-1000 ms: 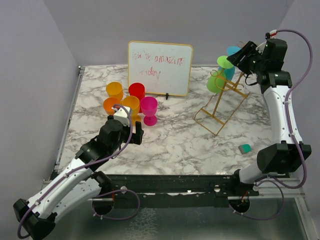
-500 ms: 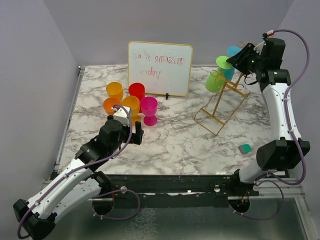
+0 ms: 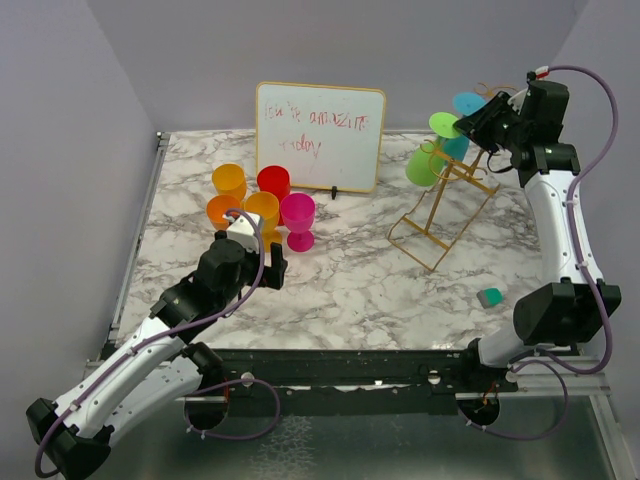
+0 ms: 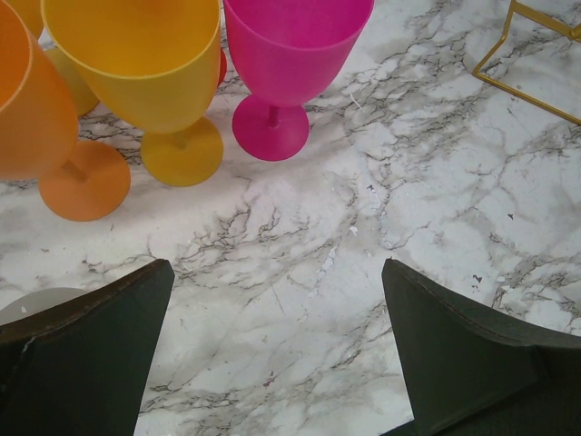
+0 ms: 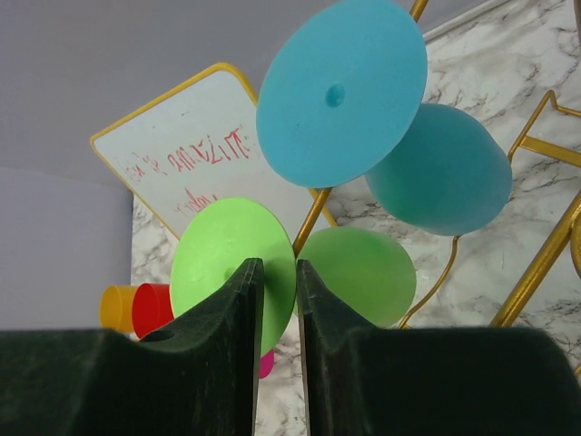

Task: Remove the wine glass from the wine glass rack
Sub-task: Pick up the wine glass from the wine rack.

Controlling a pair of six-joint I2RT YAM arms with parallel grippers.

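The gold wire wine glass rack [image 3: 440,215] stands at the back right of the marble table, its rails also showing in the right wrist view [image 5: 536,272]. Two glasses hang upside down on it: a green wine glass [image 5: 218,259] and a blue one [image 5: 340,91] above it. My right gripper [image 5: 280,272] reaches the top of the rack [image 3: 468,122], and its jaws are closed on the rim of the green glass's round foot. My left gripper [image 4: 277,265] hovers open over bare marble near the standing glasses, holding nothing.
Several coloured wine glasses stand at the left centre: orange, yellow [image 4: 136,64], red and pink [image 3: 298,215]. A white dry-erase board [image 3: 320,122] leans at the back. A small teal object [image 3: 489,297] lies on the table's right side.
My right gripper's jaws have closed in on the green glass's foot. The green glass has shifted slightly left on the rack. The left arm has not moved.
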